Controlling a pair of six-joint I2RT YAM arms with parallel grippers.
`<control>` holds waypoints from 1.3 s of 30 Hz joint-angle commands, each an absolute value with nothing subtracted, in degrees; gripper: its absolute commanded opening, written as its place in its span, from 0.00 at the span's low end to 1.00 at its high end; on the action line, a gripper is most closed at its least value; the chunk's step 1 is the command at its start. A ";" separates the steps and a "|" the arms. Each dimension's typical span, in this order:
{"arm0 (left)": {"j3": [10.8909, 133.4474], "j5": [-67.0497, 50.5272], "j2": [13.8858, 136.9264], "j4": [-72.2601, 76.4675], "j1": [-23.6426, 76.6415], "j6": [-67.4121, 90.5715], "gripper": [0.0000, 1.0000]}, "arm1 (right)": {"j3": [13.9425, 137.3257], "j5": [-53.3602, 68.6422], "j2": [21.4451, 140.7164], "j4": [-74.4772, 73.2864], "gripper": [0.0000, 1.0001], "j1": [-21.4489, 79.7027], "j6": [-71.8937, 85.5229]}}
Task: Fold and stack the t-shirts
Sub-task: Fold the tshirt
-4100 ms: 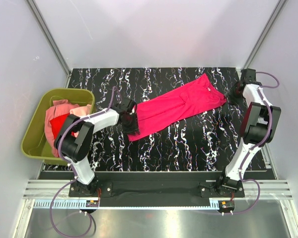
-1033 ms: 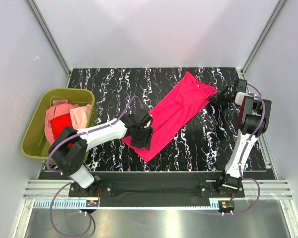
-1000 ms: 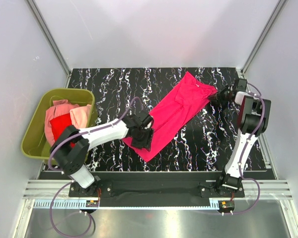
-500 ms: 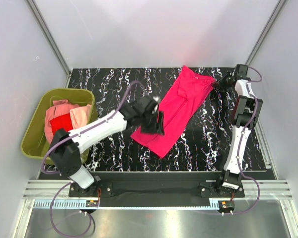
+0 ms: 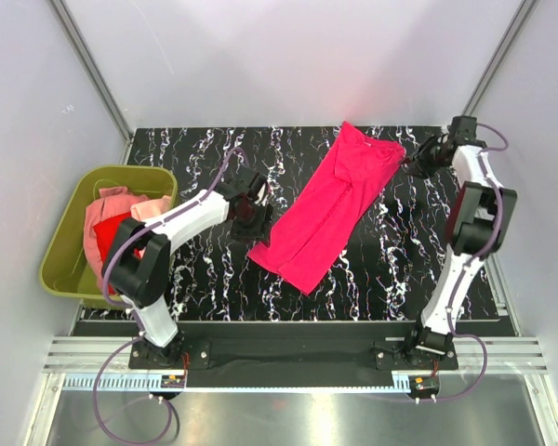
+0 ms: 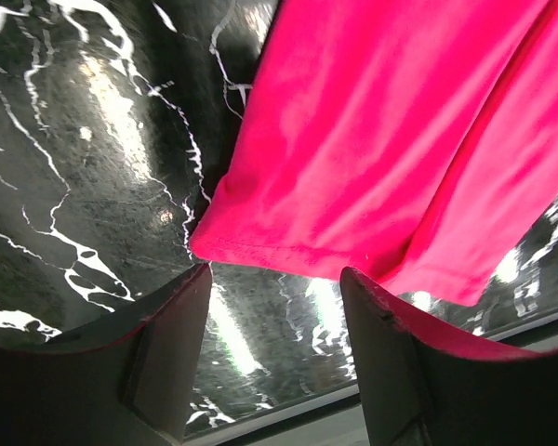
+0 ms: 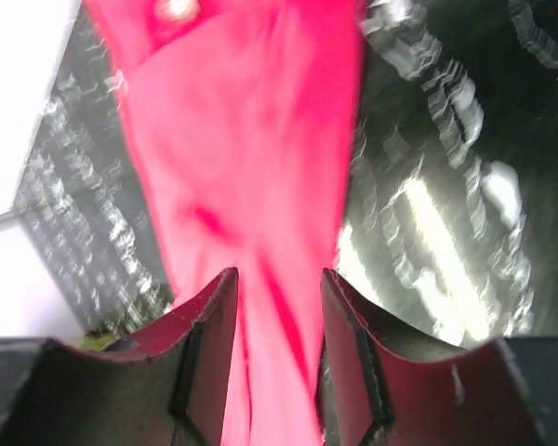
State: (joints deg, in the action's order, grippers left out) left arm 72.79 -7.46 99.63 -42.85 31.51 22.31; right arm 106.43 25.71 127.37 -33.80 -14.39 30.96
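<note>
Lying flat on the black, white-veined table (image 5: pixel 195 153), the magenta shirt (image 5: pixel 330 209) forms a long, narrow, slanted band of soft, smooth cloth with a stitched hem at its near end. Wrinkles at its far end make the sleeves hard to pick out. The right wrist view is blurred, so the folds there read only as darker streaks. The left gripper (image 6: pixel 274 277) hangs just beside the shirt's hem corner, on the shirt's left, its dark fingers spread wide with only glossy tabletop between them. The right gripper (image 7: pixel 277 279) sits just off the shirt's far end, on its right, jaws parted. Pink cloth shows through the gap, but whether they touch it I cannot tell. Well to the left of the shirt, an olive plastic tub (image 5: pixel 121 169), partly hidden by the left arm, holds a crumpled red shirt (image 5: pixel 112 232) and pale salmon cloth (image 5: pixel 153 212); how many salmon pieces there are is unclear.
</note>
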 commanded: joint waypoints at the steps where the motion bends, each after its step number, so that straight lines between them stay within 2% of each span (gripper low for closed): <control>1: 71.90 -9.49 100.19 -40.52 31.20 16.44 0.63 | 96.73 27.76 113.07 -32.70 0.48 -12.57 31.55; 7: 71.28 -11.77 105.20 -39.64 29.27 14.50 0.61 | 82.12 28.21 98.38 -31.73 0.48 -7.74 31.90; 11: 71.28 -12.04 107.92 -39.99 28.83 14.24 0.56 | 76.83 27.77 91.68 -31.99 0.48 -5.89 31.73; 14: 70.93 -13.88 109.33 -40.25 28.21 13.54 0.55 | 73.31 27.42 87.90 -32.26 0.48 -4.40 31.55; 18: 69.79 -15.21 109.86 -40.78 26.81 13.62 0.32 | 69.35 27.33 83.69 -32.52 0.48 -3.08 31.29; 21: 68.38 -15.12 108.73 -42.01 26.81 14.41 0.27 | 66.02 27.33 81.31 -32.78 0.47 -1.15 30.85; 22: 66.99 -15.12 108.20 -42.10 26.81 14.76 0.20 | 63.83 26.99 80.95 -32.96 0.48 -0.53 30.85; 23: 66.19 -15.29 107.24 -42.19 26.81 15.55 0.17 | 62.94 26.03 80.69 -33.39 0.48 -0.35 30.85; 28: 58.39 -17.22 103.37 -40.70 26.81 19.59 0.09 | 55.39 24.35 78.58 -29.90 0.54 1.93 33.22; 31: 52.50 -18.71 100.03 -38.24 26.89 23.89 0.09 | 52.21 22.69 76.91 -26.38 0.56 2.02 34.98; 34: 47.48 -17.85 95.02 -36.57 27.68 26.53 0.25 | 52.21 21.01 78.74 -24.18 0.59 2.02 34.89; 35: 46.59 -16.97 92.05 -36.21 27.86 28.02 0.37 | 52.47 20.74 79.62 -23.21 0.59 2.02 34.54; 39: 47.28 -15.29 85.70 -37.35 29.18 28.31 0.52 | 58.17 19.95 88.91 -21.18 0.62 1.93 31.91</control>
State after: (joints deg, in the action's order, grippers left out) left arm 47.16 -19.11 89.34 -37.45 28.23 26.89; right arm 53.39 22.04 83.35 -26.46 1.83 33.80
